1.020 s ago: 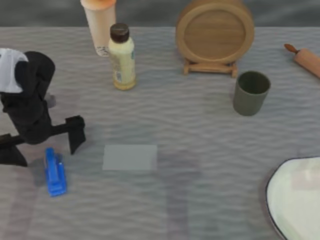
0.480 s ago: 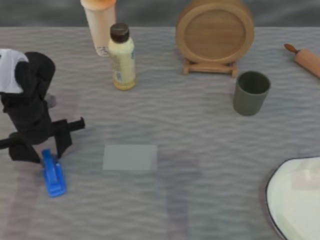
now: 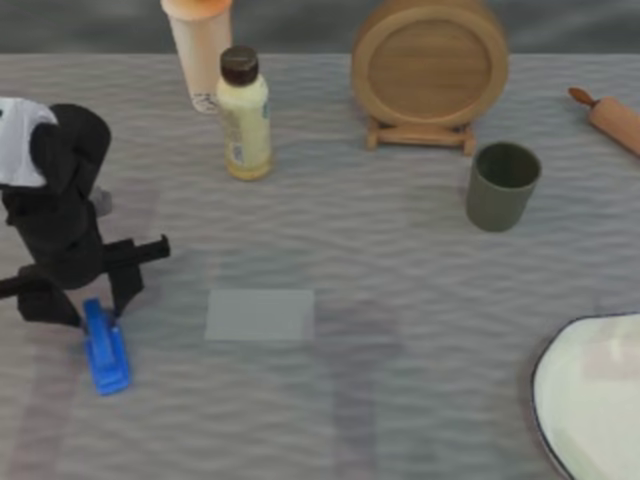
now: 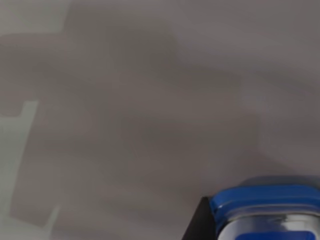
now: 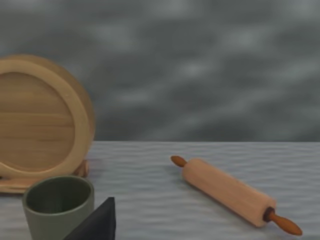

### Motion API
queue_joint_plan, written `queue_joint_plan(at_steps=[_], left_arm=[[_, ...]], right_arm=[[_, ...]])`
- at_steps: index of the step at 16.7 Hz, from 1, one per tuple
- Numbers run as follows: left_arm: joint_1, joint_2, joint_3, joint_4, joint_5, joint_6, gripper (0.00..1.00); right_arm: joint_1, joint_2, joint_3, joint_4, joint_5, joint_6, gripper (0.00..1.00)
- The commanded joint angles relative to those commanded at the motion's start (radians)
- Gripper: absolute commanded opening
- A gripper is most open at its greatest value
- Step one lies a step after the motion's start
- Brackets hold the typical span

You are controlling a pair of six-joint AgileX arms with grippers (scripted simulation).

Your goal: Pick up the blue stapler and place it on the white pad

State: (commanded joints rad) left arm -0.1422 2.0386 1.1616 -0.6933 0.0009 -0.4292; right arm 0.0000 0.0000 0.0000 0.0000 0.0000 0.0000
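Note:
The blue stapler [image 3: 106, 356] lies flat on the table at the near left, its length running toward the front edge. My left gripper [image 3: 88, 298] is down over the stapler's far end, one black finger on each side, shut on it. In the left wrist view the stapler [image 4: 267, 210] fills the lower corner, with a black finger [image 4: 200, 225] against its side. The white pad [image 3: 260, 315] lies bare to the right of the stapler, a short gap away. My right gripper is outside the top view; only a dark piece of it [image 5: 95, 225] shows in the right wrist view.
At the back stand a cream bottle [image 3: 244, 115], an orange-topped tumbler [image 3: 200, 50] and a round wooden board on a stand [image 3: 428, 70]. A green cup [image 3: 502, 185] stands right of centre. A rolling pin [image 3: 610, 118] lies far right, and a white plate [image 3: 595, 395] near right.
The left gripper's fingers, wide apart a second ago, dropped and closed in around the stapler's far end. Over the last half second almost nothing has moved.

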Motion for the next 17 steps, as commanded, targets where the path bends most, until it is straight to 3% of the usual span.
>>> queue_joint_plan(at_steps=[6,13,17], left_arm=[[0.0,-0.007,0.013,-0.017,0.0,0.001,0.0],[0.014,-0.125,0.164,-0.306,-0.001,-0.005,0.0],[0.018,-0.168,0.203,-0.369,-0.001,-0.004,0.0]], right_arm=[[0.0,0.0,0.0,0.0,0.0,0.0,1.0],[0.0,0.0,0.0,0.0,0.0,0.0,1.0],[0.0,0.0,0.0,0.0,0.0,0.0,1.0]])
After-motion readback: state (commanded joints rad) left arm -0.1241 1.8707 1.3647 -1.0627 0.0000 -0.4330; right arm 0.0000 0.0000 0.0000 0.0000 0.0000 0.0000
